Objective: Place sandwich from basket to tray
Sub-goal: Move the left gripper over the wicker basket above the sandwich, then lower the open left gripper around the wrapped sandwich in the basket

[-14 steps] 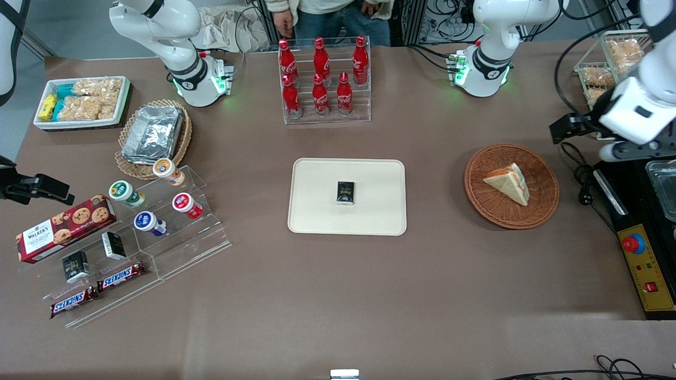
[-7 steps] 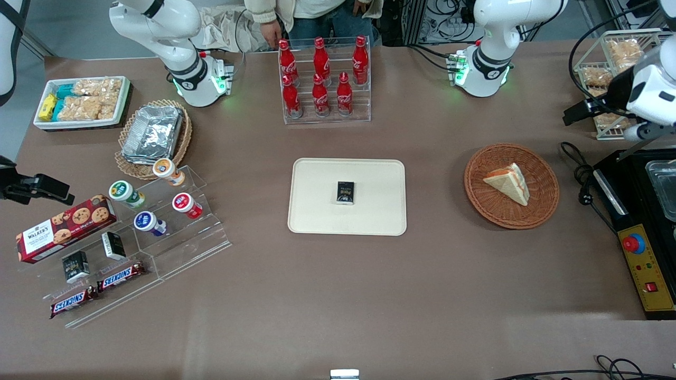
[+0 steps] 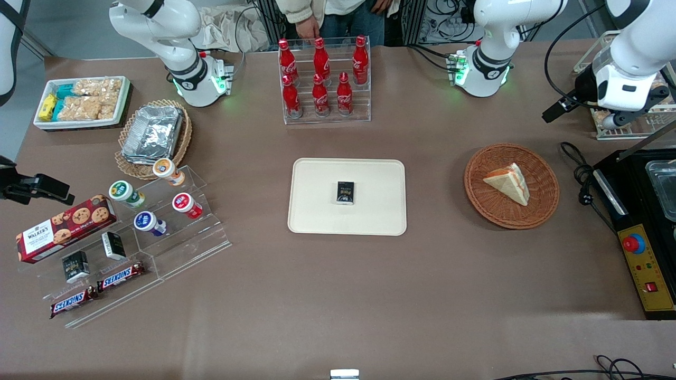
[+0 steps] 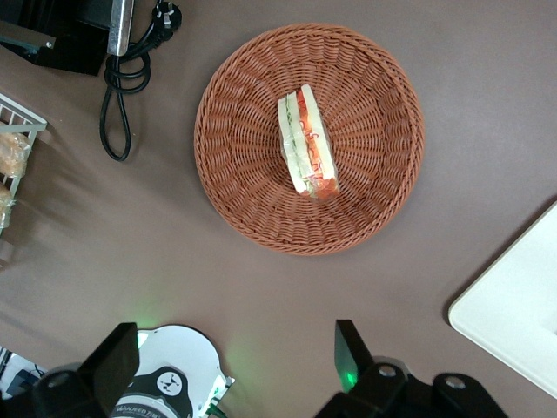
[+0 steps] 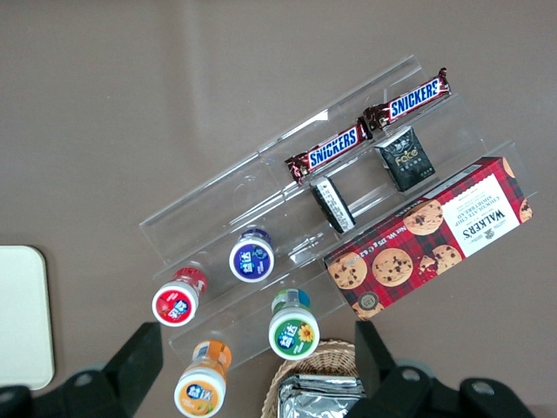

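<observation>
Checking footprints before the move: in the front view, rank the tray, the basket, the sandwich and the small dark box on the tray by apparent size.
1. tray
2. basket
3. sandwich
4. small dark box

The gripper is open, nearer to the camera than the basket.

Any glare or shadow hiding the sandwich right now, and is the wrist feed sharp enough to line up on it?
Front view: even light, only a soft shadow beside the basket, none over the sandwich. Left wrist view: sandwich sharp, filling layers readable, no glare; gripper above the table beside the basket, jaws open.
</observation>
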Motion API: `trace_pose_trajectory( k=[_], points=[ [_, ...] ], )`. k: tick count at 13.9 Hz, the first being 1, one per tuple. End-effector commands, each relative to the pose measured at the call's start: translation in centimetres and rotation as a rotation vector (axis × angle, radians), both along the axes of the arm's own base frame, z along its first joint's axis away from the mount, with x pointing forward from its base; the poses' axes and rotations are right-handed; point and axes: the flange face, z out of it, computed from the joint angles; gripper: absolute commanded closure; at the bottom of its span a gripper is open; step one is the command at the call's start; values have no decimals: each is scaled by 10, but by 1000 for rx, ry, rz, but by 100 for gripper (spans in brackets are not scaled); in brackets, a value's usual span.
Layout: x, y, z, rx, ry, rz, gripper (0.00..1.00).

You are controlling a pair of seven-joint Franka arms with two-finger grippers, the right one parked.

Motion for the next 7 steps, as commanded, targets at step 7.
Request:
trace_pose_trajectory(
  k=[7],
  points=[
    [-2,-11,-63,42,-86,80,0]
  ],
)
